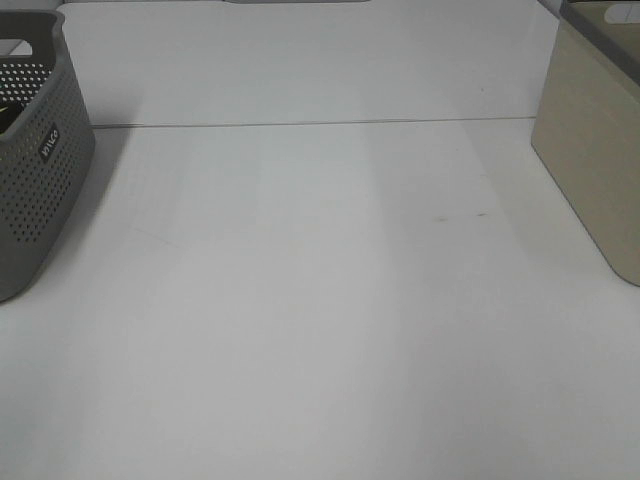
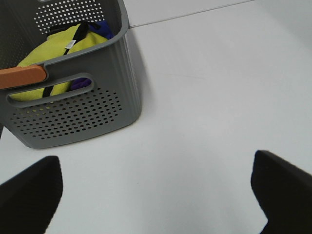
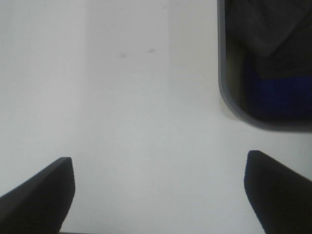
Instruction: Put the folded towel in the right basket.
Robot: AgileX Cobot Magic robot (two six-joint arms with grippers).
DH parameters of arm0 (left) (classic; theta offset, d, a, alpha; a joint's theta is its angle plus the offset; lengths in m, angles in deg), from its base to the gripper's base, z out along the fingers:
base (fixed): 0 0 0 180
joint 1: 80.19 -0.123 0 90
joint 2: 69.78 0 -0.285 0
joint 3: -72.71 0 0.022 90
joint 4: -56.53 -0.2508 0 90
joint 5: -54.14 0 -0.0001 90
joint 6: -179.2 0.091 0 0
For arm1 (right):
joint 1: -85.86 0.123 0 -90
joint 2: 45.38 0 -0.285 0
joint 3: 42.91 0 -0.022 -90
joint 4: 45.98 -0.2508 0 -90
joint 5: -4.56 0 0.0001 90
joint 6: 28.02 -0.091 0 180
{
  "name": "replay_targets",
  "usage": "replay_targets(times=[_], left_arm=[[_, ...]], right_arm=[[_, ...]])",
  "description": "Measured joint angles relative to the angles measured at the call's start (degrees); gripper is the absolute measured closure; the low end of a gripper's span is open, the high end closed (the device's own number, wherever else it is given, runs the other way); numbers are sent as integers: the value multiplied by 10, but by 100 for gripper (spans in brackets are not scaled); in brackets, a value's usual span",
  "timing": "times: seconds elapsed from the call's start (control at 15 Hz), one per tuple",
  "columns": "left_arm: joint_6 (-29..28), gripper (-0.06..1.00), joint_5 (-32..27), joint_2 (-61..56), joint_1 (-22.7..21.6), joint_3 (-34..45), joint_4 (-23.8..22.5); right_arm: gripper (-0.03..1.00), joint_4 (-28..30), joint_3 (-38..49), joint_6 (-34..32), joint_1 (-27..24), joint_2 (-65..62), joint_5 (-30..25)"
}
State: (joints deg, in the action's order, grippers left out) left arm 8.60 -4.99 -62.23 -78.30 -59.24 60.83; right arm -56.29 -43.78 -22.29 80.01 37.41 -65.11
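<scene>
The right basket [image 1: 592, 160] is beige and stands at the table's right edge. In the right wrist view its rounded rim [image 3: 224, 92] shows, with a dark grey cloth [image 3: 265, 24] and a blue cloth [image 3: 278, 92] lying inside. I cannot tell which of these is the folded towel. My right gripper [image 3: 156, 195] is open and empty, over the bare table beside this basket. My left gripper [image 2: 156, 195] is open and empty, over the table near the left basket. Neither gripper shows in the exterior high view.
A grey perforated basket [image 1: 40, 190] stands at the table's left edge. In the left wrist view this basket [image 2: 83, 117] holds yellow cloth [image 2: 53, 48] and purple cloth [image 2: 80, 83], and an orange piece [image 2: 22, 76] lies across its rim. The white table [image 1: 320, 300] lies between the baskets.
</scene>
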Motion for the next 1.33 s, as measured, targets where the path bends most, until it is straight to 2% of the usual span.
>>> replay_targets(times=[0.33, 0.6, 0.8, 0.87, 1.07, 1.33], left_arm=[[0, -4, 0, 0, 0, 0, 0], [0, -4, 0, 0, 0, 0, 0], [0, -4, 0, 0, 0, 0, 0], [0, -4, 0, 0, 0, 0, 0], [0, -4, 0, 0, 0, 0, 0], [0, -4, 0, 0, 0, 0, 0]], right_arm=[[10, 11, 209, -1, 0, -171, 1], [10, 11, 341, -1, 0, -323, 15], [10, 15, 423, 6, 0, -500, 47], [10, 30, 457, 6, 0, -609, 64], [10, 48, 489, 3, 0, -713, 77], [10, 60, 490, -9, 36, -746, 87]])
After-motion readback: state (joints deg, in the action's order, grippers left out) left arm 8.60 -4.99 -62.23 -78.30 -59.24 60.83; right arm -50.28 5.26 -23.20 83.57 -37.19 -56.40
